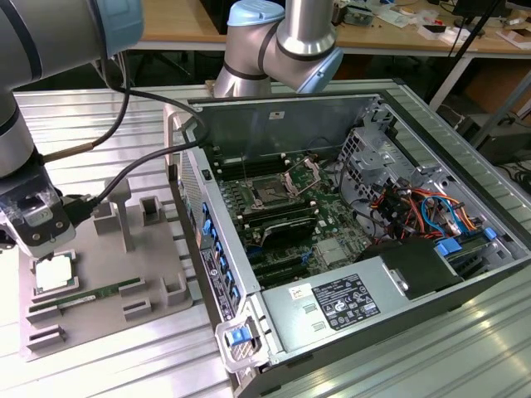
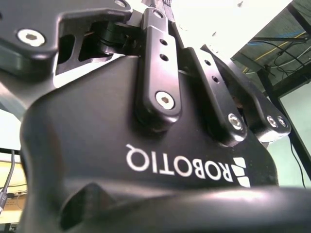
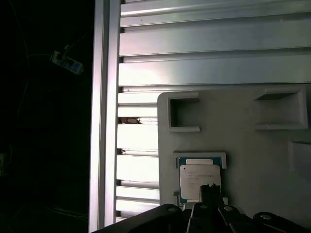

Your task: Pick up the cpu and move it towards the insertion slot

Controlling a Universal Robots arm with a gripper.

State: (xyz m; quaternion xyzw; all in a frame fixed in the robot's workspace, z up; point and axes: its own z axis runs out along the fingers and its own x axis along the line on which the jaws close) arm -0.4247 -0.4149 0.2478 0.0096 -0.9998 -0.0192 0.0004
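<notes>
1. The gripper hangs at the end of the arm over a grey tray, at the exterior view's left.
2. The gripper is pressed together. The second wrist view gives its black body and linkage from close up, but not the tips.
3. The cpu lies directly beneath the gripper, flat in a shallow square pocket of the tray with its pale metal top facing up.
4. In the first wrist view a dark part of the gripper overlaps the near edge of the cpu. Whether they are touching or just apart cannot be told.
5. The cpu is not lifted; it sits level inside its pocket frame.
6. A memory stick lies along the tray just beside the cpu, on the side farther from the arm's wrist.
7. The slot is well apart from the gripper, toward the exterior view's right. It sits on the board inside the open case, and its silver frame stands raised beside the dark socket.
8. The case wall stands between the gripper and the slot.
9. A grey power supply fills the near corner of the case, also far from the gripper.
10. Tray and case both rest on a ribbed metal table, whose slats run beyond the tray edge in the first wrist view.
</notes>
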